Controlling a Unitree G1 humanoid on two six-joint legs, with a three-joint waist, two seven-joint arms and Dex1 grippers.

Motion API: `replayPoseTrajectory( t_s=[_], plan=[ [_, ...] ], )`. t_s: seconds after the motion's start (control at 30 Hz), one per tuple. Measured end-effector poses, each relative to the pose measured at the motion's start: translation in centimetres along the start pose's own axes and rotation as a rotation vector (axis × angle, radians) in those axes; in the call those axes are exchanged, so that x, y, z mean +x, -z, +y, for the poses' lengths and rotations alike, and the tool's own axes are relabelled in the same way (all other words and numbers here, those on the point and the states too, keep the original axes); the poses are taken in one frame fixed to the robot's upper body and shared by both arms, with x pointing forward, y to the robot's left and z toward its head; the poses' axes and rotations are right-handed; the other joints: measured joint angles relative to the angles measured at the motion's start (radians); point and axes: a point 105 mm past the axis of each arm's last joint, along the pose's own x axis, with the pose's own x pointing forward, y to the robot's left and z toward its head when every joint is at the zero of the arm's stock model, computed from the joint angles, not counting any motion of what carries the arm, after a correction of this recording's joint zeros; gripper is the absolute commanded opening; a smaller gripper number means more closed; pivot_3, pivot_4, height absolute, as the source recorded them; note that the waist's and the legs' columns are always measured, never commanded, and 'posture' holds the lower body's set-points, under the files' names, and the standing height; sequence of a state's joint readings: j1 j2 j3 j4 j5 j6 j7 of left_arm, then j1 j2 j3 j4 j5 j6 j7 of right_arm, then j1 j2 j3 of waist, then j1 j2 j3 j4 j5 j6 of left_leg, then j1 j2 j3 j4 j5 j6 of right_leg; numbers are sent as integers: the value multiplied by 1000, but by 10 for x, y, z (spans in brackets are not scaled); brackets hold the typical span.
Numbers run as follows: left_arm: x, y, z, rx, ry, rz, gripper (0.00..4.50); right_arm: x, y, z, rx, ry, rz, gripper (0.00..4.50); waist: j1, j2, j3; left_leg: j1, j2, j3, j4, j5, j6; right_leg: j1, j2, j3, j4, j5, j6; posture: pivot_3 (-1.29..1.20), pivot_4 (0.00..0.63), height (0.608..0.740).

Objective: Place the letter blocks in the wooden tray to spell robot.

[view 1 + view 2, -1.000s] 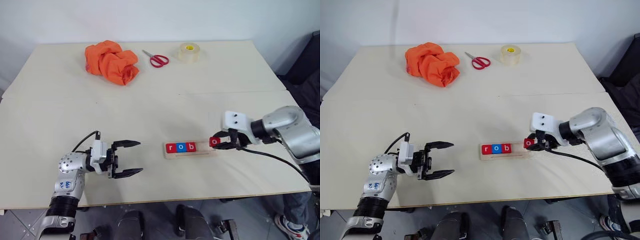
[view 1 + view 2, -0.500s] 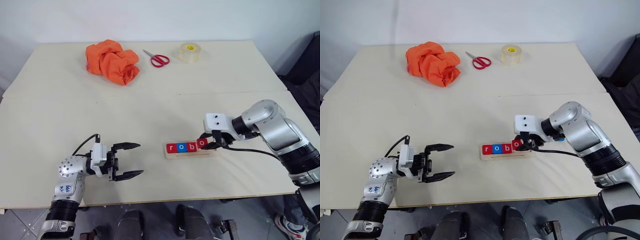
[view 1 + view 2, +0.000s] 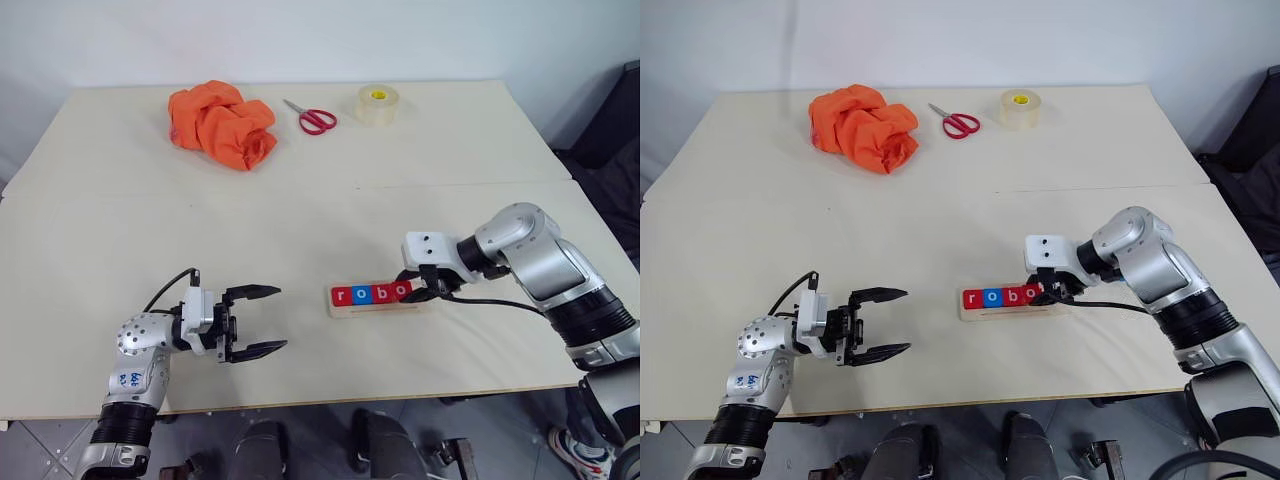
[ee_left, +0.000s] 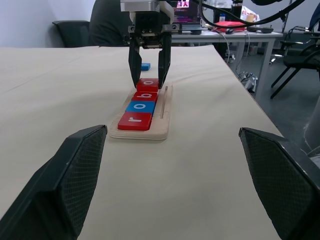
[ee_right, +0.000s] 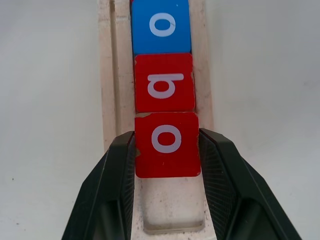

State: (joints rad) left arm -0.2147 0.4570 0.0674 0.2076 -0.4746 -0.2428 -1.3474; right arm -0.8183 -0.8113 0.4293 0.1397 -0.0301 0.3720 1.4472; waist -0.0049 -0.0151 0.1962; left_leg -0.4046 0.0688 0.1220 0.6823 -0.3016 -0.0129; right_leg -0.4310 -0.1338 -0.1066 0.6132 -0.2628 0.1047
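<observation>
The right gripper [image 5: 167, 150] grasps a red "o" block [image 5: 167, 145] between its fingers, over the wooden tray [image 3: 375, 305], right beside the red "b" block [image 5: 164, 82]. The left gripper [image 3: 255, 320] hovers released, well apart from the tray.

Pale table [image 3: 300, 230] w/ orange cloth [image 3: 223, 122], red scissors [image 3: 311, 117], tape roll [image 3: 378, 103], wooden tray [image 3: 375, 305].

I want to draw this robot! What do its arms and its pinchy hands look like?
Both arms are shiny silver-grey with rounded joints and ribbed black cuffs. The left arm has small blue handwriting on it and a thin black cable looping near the wrist. The right arm carries a white block with two dots and a black cable. Each gripper has two black fingers with a bumpy, dotted grip texture.
</observation>
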Motion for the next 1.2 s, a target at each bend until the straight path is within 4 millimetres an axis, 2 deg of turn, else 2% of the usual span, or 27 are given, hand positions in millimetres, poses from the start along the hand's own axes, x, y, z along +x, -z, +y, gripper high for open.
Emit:
replayPoseTrajectory(
  t_s=[0.03,0.1,0.33,0.67,0.8,0.97,1.1,1.2],
  plan=[
    [0,0,0,0,0,0,4500,0,0,0,2,0,1,1450,0,0,0,0,0,0,0,0,0,0,0,0,0,0,0,0,150,740],
    [0,0,0,0,-1,0,4500,1,0,0,1,-4,0,2224,0,0,0,0,0,0,0,0,0,0,0,0,0,0,0,0,150,740],
    [0,0,0,1,-3,0,4500,1,-4,2,-1,-17,-5,4480,0,0,0,0,0,0,0,0,0,0,0,0,4,0,0,0,150,740],
    [2,-2,2,16,1,-8,4500,-3,-10,5,12,-17,-25,4480,0,0,0,0,0,0,0,0,0,0,0,0,4,0,0,0,150,740],
    [3,-2,3,22,9,-10,4500,-14,-7,2,96,98,-111,4480,5,0,0,0,0,-1,0,0,0,0,0,0,3,0,0,0,150,740],
    [2,1,4,9,8,-6,4500,-31,11,6,249,276,-238,4480,5,0,0,0,0,0,0,0,0,1,0,0,3,0,0,0,150,740],
    [5,-1,8,13,25,-11,4500,-52,35,18,392,528,-343,4480,8,0,0,0,0,-1,0,0,0,1,0,0,2,0,0,0,150,740],
    [5,0,11,6,26,-12,4500,-68,55,28,489,671,-357,4480,7,0,0,0,-1,-1,0,0,0,2,0,0,-1,0,0,0,150,740]
  ],
)
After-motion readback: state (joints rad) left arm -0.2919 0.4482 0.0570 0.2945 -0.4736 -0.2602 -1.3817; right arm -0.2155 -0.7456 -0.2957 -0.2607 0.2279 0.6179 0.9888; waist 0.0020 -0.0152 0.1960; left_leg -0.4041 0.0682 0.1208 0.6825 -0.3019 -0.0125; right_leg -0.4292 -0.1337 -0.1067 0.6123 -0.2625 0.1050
